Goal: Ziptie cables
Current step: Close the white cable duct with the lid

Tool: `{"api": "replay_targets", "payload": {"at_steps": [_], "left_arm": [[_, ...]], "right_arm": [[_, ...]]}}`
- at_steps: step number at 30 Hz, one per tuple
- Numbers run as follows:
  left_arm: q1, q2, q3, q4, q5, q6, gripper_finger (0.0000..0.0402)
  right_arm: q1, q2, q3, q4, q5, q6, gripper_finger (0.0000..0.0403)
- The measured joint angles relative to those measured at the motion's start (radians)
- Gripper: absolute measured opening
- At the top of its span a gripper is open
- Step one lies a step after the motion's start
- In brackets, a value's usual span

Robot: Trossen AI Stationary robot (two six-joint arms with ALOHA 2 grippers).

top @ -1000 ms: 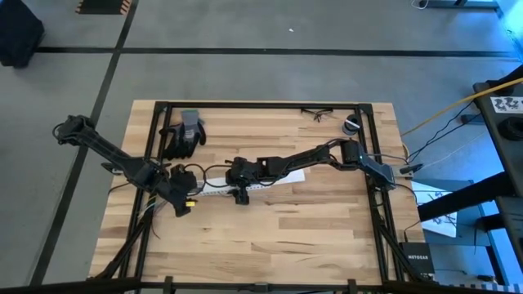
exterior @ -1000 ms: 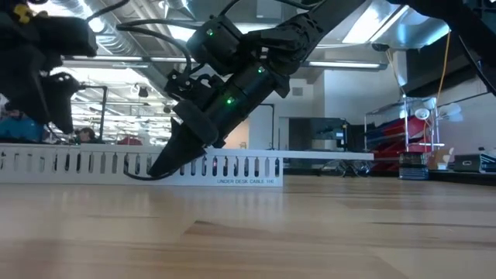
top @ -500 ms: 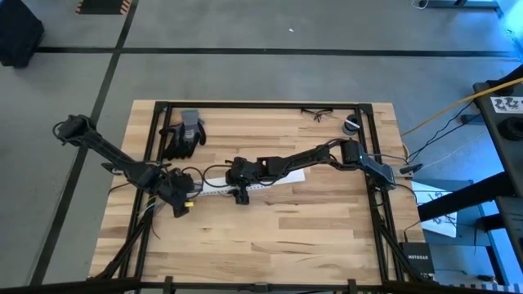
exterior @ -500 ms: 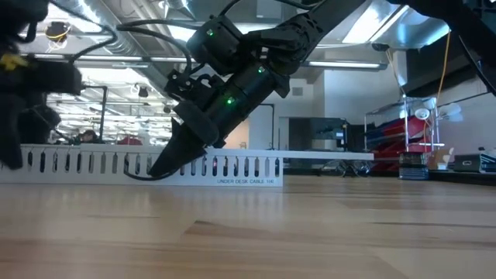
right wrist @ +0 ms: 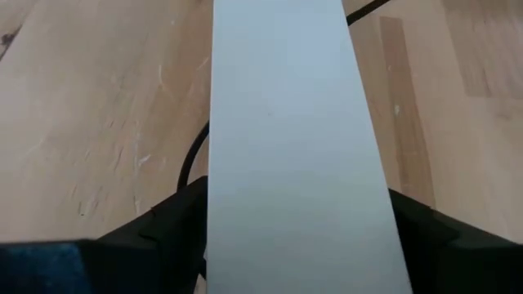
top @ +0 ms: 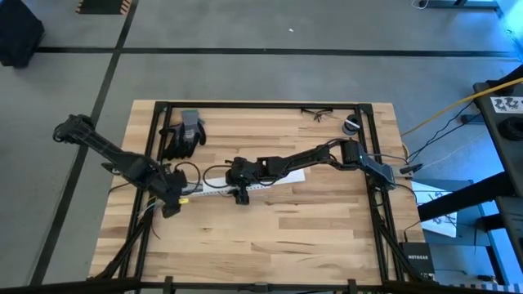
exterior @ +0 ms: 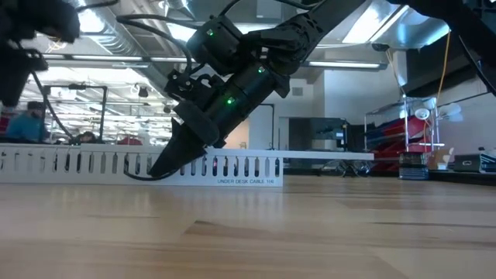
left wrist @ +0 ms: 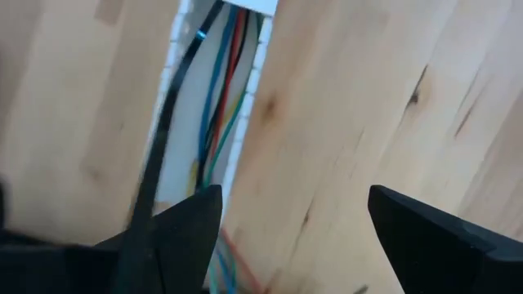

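Right hand (top: 239,194) sits mid-table, fingers (right wrist: 155,224) straddling the white channel (right wrist: 286,147), one on each side wall, not clamped on it. Left hand (top: 169,204) near the table's left edge, fingers (left wrist: 184,220) spread wide, gripping nothing, hovering over the channel's left end. Cables (left wrist: 222,106), red, blue, green and dark, lie inside the channel there. A black glove (top: 184,135) lies toward the table's far-left corner.
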Motion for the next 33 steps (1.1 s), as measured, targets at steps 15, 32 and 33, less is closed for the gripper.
{"api": "replay_targets", "payload": {"at_steps": [15,32,33], "left_arm": [[0.021,0.0,0.263,-0.122,-0.424,0.251,0.0301],[0.237,0.021,-0.26,0.488,-0.109,0.427,0.0301],[0.233,0.021,-0.267,0.507,-0.088,0.418,0.0301]], "right_arm": [[0.0,0.0,0.0,0.001,0.0,0.0,0.0275],[0.0,0.0,0.0,0.001,-0.001,0.005,0.0275],[0.0,0.0,0.0,0.0,-0.001,0.005,0.0275]]}}
